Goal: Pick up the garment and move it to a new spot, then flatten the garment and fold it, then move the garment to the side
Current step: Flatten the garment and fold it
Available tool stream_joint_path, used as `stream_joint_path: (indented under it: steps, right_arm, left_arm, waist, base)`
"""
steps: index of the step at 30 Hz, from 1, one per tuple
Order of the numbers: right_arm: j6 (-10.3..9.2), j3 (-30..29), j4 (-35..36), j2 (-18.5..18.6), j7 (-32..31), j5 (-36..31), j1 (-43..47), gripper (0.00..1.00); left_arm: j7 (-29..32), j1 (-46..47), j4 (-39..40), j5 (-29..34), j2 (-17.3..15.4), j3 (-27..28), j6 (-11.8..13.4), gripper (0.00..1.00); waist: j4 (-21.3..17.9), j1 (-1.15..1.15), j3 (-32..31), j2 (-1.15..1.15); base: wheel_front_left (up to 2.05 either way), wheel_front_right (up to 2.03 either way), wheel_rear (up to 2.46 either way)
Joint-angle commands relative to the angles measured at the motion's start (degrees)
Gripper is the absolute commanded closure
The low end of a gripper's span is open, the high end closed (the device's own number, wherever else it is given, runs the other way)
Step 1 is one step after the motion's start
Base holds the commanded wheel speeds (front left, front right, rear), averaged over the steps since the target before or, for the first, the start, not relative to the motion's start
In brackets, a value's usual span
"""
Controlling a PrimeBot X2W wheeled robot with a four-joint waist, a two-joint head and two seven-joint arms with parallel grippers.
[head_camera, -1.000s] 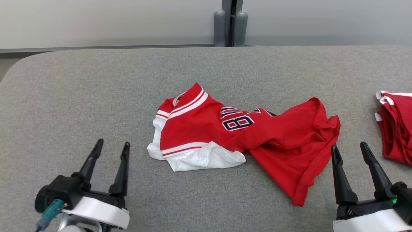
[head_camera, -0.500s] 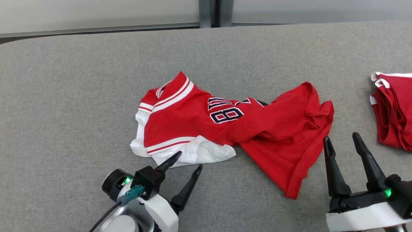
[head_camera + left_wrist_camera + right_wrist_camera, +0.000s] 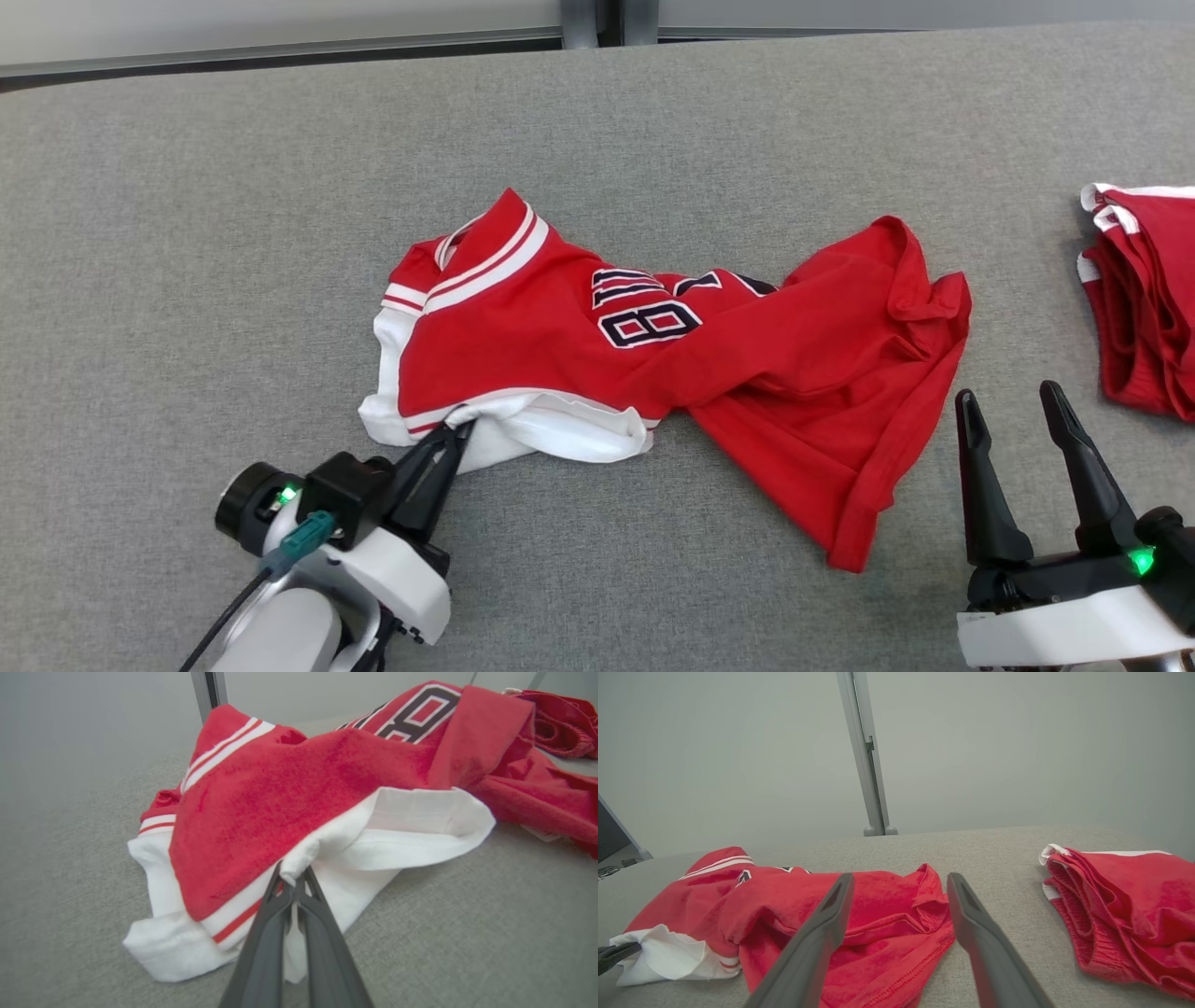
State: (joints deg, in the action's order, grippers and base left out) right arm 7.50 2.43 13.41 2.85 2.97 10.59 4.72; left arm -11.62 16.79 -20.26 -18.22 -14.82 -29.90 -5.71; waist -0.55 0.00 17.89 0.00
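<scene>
now the left gripper (image 3: 457,431) — wide open and standing off a second ago — has come in and pinched its fingers together on the white hem at the 7 o'clock edge of the garment (image 3: 653,345), with cloth bunched between the tips in the left wrist view. the garment lies crumpled mid-table (image 3: 187,233), not yet lifted; the right gripper (image 3: 1008,394) hangs wide open at its 4 o'clock, holding nothing. judgement — grasp made, so the lift to a new spot can begin.

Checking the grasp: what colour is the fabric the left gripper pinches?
White, an edge band of the garment; clearest in the left wrist view.
</scene>
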Motion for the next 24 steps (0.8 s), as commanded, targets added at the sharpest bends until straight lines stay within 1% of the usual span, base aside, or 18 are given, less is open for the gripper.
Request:
stream_joint_path:
  steps: [1,8,12,17,20,21,24]
  right_arm:
    - [-0.03,-0.29,-0.26,0.10,0.39,0.35,-0.45,0.00]
    - [-0.03,-2.04,-1.32,0.10,0.62,1.61,-0.16,0.00]
    - [-0.03,-2.87,-2.01,0.11,0.73,2.19,-0.40,0.00]
    - [-0.03,-4.64,-2.33,0.11,0.99,2.32,-0.94,0.00]
    - [-0.03,-5.39,-2.43,0.11,0.72,2.15,-0.93,0.00]
    - [-0.03,-5.59,-2.37,0.10,0.61,2.11,-0.91,0.00]
    - [-0.03,-6.21,-2.05,0.11,0.13,1.82,-0.63,0.00]
  left_arm:
    - [-0.83,-0.53,0.87,-0.58,-0.97,0.98,0.40,1.00]
    - [-2.91,-6.08,7.52,-3.25,-4.95,6.88,2.94,1.00]
    - [-2.99,-8.48,9.24,-4.47,-6.95,9.14,3.86,1.00]
    - [-2.59,-9.66,7.77,-6.44,-7.43,10.91,4.66,1.00]
    - [-2.31,-9.82,5.91,-7.85,-6.77,11.13,4.21,1.00]
    - [-2.39,-9.74,5.56,-8.64,-6.24,11.36,3.83,0.00]
    - [-3.00,-9.62,6.04,-10.76,-4.69,12.26,2.79,0.00]
  waist:
    - [0.45,0.00,0.03,0.00]
    - [2.45,0.00,0.22,0.00]
    - [3.27,0.00,0.55,0.00]
    - [3.50,0.00,0.81,0.00]
    - [3.54,0.00,0.77,0.00]
    - [3.55,0.00,0.66,0.00]
    - [3.66,0.00,0.01,0.00]
  base:
    - [0.00,0.00,0.00]
    - [0.00,0.00,0.00]
    - [0.00,0.00,0.00]
    - [0.00,0.00,0.00]
    - [0.00,0.00,0.00]
    - [0.00,0.00,0.00]
    - [0.00,0.00,0.00]
